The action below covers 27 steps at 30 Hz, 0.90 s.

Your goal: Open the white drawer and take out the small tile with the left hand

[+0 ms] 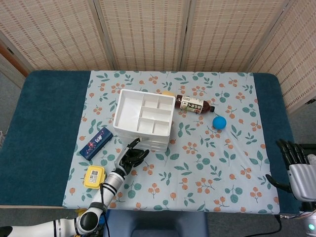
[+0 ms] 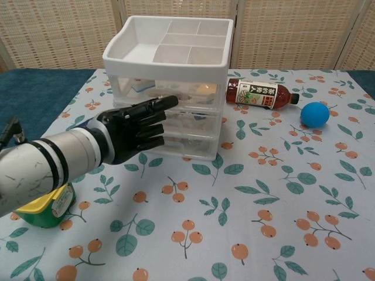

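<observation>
White drawer unit (image 2: 176,76) standing on a floral tablecloth (image 2: 246,211), drawers shut, open divided tray on top. Directly in front of the unit, black left hand (image 2: 132,132), fingers curled, one fingertip extended against the upper drawer front. Right of the unit, lying on its side, a brown bottle (image 2: 261,93); further right, a blue ball (image 2: 315,113). Front-left of the unit, partly hidden under the forearm, a yellow-lidded green container (image 2: 50,206).

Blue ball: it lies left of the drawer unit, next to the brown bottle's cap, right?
Not left. In the head view the blue ball lies right of the white drawer unit, near the cap end of the brown bottle.
</observation>
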Tool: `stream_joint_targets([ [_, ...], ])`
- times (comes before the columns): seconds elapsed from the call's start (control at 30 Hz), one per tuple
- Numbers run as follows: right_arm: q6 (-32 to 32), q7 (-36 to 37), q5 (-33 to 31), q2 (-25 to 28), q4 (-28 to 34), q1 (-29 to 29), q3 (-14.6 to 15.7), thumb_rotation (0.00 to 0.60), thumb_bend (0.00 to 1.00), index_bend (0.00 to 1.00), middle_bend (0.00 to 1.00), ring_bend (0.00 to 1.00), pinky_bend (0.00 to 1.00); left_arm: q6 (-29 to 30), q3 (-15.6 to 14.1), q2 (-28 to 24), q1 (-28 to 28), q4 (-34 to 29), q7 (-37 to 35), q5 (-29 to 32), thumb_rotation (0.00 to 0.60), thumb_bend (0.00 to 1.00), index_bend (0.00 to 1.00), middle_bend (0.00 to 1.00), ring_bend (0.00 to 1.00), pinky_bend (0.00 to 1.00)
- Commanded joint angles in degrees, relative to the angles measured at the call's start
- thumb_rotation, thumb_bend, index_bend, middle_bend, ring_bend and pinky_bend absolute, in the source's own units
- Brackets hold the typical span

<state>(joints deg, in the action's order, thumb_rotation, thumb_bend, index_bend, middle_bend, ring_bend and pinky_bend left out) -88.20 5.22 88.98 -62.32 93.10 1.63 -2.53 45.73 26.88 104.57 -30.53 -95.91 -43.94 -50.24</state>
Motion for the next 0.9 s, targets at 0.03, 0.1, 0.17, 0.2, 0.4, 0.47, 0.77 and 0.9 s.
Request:
stream_joint_targets([
  [0.03, 0.0, 0.0, 0.0, 0.0, 0.0, 0.0, 0.0, 0.6, 0.2, 0.0, 0.04, 0.0, 0.0, 0.0, -0.1, 0.1, 0.2, -0.1, 0.0, 0.0, 0.6, 0.29, 0.33, 0.98, 1.0, 1.0],
  [0.1, -0.1, 0.0, 0.1, 0.1, 0.0, 0.0, 0.0, 0.6, 0.2, 0.0, 0.04, 0.0, 0.0, 0.0, -0.3, 0.0, 0.4, -0.2, -0.1, -0.2, 0.6, 0.29, 0.33, 0.98, 1.0, 1.0],
  [0.17, -0.1, 0.1, 0.1, 0.1, 0.0, -0.1, 0.0, 0.6, 0.2, 0.0, 0.04, 0.0, 0.0, 0.0, -0.5, 0.0, 0.7, -0.4, -0.1, -0.3, 0.6, 0.29, 0.33, 0.98, 1.0, 1.0],
  [0.2, -0.1, 0.1, 0.1, 0.0, 0.0, -0.1, 0.0, 0.6, 0.2, 0.0, 0.04, 0.0, 0.0, 0.0, -0.6, -0.1, 0.8, -0.6, -0.2, -0.4, 0.6, 0.29, 0.33, 0.98, 1.0, 1.0],
  [0.4, -0.3, 0.1, 0.4, 0.0, 0.1, -0.1, 0.1, 0.6, 0.2, 0.0, 0.04, 0.0, 0.0, 0.5, -1.2, -0.5, 2.0, -1.8, -0.4, -1.8, 0.6, 0.29, 0.34, 0.98, 1.0, 1.0],
  [0.47, -0.4, 0.1, 0.5, 0.1, 0.2, -0.2, 0.1, 0.6, 0.2, 0.0, 0.04, 0.0, 0.0, 0.4, -1.5, -0.8, 2.3, -2.2, -0.5, -2.1, 0.6, 0.29, 0.34, 0.98, 1.0, 1.0],
  [0.77, -0.6, 0.1, 0.8, 0.0, 0.2, -0.3, 0.2, 0.6, 0.2, 0.0, 0.04, 0.0, 0.0, 0.5, -2.9, -1.4, 3.4, -3.3, -0.4, -3.5, 0.6, 0.29, 0.26, 0.97, 1.0, 1.0],
  [0.9, -0.5, 0.1, 0.8, 0.0, 0.1, -0.2, 0.2, 0.6, 0.2, 0.0, 0.04, 0.0, 0.0, 1.3, -3.9, -1.9, 4.2, -4.5, 0.3, -3.8, 0.6, 0.29, 0.16, 0.97, 1.0, 1.0],
])
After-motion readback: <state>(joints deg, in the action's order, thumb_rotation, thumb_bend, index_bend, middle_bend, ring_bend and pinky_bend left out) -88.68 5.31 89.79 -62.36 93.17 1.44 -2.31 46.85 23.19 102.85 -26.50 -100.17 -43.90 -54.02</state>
